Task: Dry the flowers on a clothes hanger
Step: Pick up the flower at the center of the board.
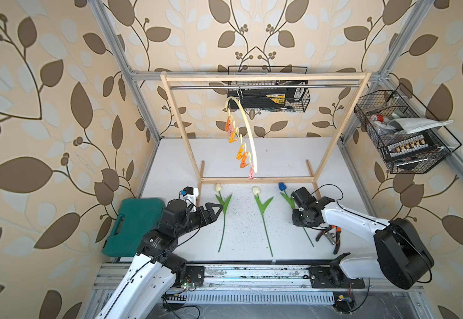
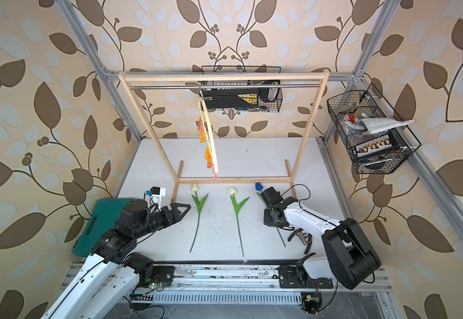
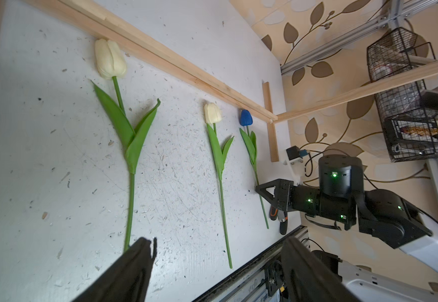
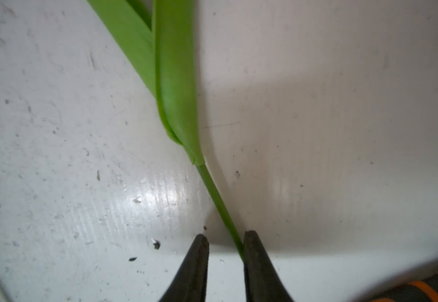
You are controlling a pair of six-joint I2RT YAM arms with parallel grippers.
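Three flowers lie side by side on the white table: a cream-headed tulip (image 1: 218,187) on the left, another cream one (image 1: 256,190) in the middle, and a blue-headed one (image 1: 281,186) on the right. The cream clothes hanger (image 1: 248,132) with orange and pink pins hangs from the rack's metal rod. My right gripper (image 4: 225,239) points down over the blue tulip's stem (image 4: 219,204). Its jaws stand narrow around the stem, which touches one finger while a gap shows at the other. My left gripper (image 3: 218,243) hovers wide open beside the left tulip's stem (image 3: 131,198), holding nothing.
A wooden rack's base bar (image 1: 255,181) runs just behind the flower heads. A green tool case (image 1: 133,223) lies at the table's left edge. Orange-handled pliers (image 1: 332,234) lie under my right arm. Wire baskets (image 1: 401,132) hang on the walls.
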